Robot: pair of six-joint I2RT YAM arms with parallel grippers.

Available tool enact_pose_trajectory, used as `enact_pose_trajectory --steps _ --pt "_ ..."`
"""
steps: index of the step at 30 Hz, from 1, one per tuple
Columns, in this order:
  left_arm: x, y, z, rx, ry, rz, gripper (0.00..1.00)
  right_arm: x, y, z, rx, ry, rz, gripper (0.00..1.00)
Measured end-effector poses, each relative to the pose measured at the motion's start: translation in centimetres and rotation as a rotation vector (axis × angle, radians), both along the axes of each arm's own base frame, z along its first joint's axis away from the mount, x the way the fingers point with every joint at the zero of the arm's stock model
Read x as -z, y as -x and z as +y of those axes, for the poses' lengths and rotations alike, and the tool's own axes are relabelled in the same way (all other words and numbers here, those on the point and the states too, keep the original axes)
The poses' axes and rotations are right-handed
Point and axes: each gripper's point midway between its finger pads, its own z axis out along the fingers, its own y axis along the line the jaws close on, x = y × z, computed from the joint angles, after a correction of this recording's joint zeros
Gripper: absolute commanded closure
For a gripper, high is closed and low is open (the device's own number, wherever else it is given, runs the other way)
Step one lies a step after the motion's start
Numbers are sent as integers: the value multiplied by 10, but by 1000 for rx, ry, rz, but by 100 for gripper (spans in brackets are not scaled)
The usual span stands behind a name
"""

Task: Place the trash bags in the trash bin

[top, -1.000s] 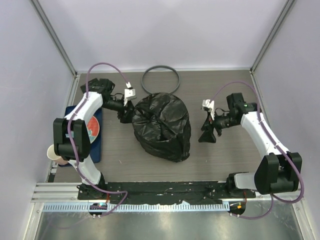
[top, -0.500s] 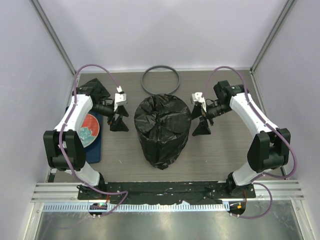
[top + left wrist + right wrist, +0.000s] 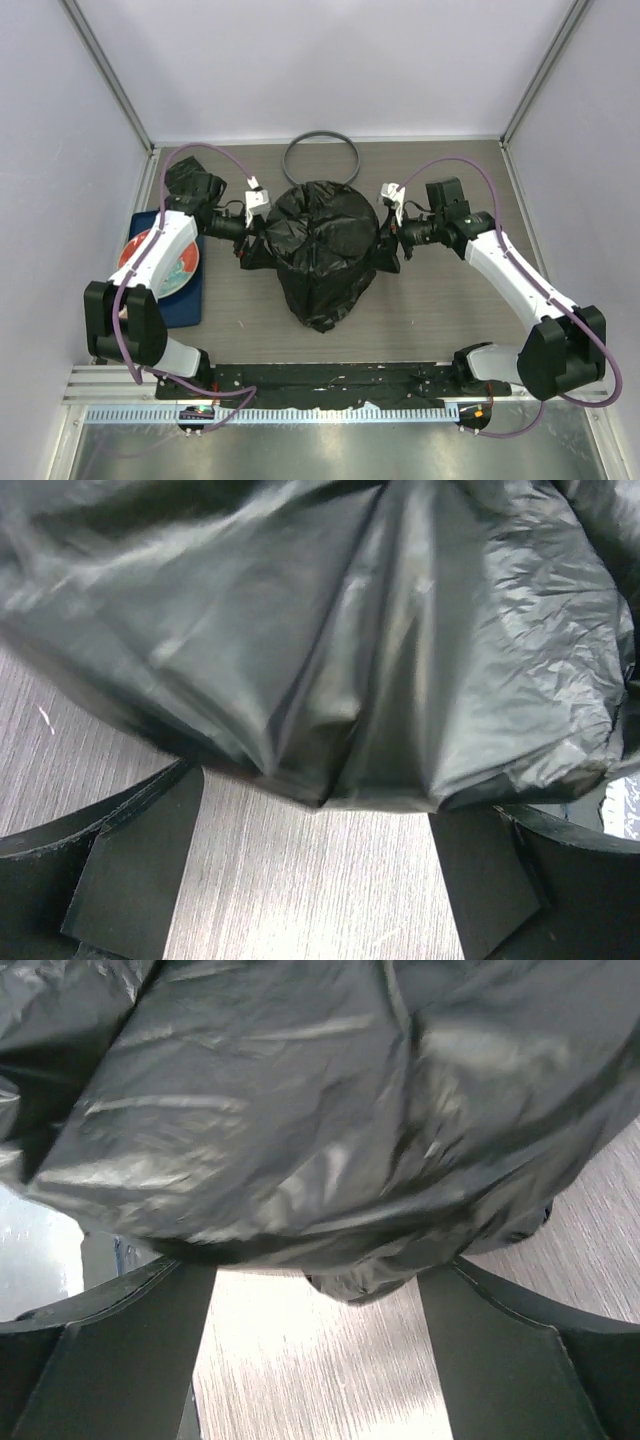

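In the top view the trash bag (image 3: 325, 255) is covering whatever stands under it, and the tips of the left gripper (image 3: 250, 243) and right gripper (image 3: 388, 247) are being lost against its black folds. In both wrist views the bag is running off the frame edges. The left fingers (image 3: 130, 870) and right fingers (image 3: 120, 1360) are being cut off at the bottom.
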Motion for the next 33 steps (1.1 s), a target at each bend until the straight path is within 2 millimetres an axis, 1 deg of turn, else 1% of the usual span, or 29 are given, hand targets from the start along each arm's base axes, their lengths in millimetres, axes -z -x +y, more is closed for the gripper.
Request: enact_pose_trajectory --steps 1,2,3,5,6,7,9,10,12,13,15,16,20,23,30,33 --pt "1 -2 0 -11 2 4 5 -1 -8 3 32 -12 -9 25" --pt "2 -4 0 -25 7 10 8 -1 -12 5 56 -22 -6 30" --pt "5 -6 -1 -37 11 15 9 2 -17 8 89 -37 -1 47" --pt "11 -9 -1 -61 14 28 15 11 -19 9 122 -48 12 72" --pt "12 -10 -1 -71 14 34 18 16 -17 10 135 -52 29 92" --pt "14 -11 -1 -79 15 36 26 20 -17 10 142 -55 41 99" --pt "15 -14 -2 -90 15 30 42 24 -15 11 142 -58 51 99" --pt "15 -16 -1 -96 15 28 59 26 -16 13 137 -59 46 99" --pt "16 -18 -1 -100 10 18 74 29 -18 14 131 -58 38 99" --pt "17 -18 -1 -95 9 11 89 30 -20 14 129 -58 31 99" --pt "20 -16 -1 -75 6 -5 98 36 -25 14 127 -54 27 99" --pt "22 -14 -1 -67 5 -10 100 39 -27 12 129 -53 28 99" --pt "37 -10 1 -45 3 2 100 52 -32 4 137 -44 33 99" --pt "52 -12 4 -36 -2 30 100 63 -33 -6 149 -40 49 99" --pt "59 -24 12 -32 29 23 100 87 -34 -17 169 -25 120 99" --pt "68 -25 17 -44 3 46 100 96 -34 -20 174 -20 161 99"
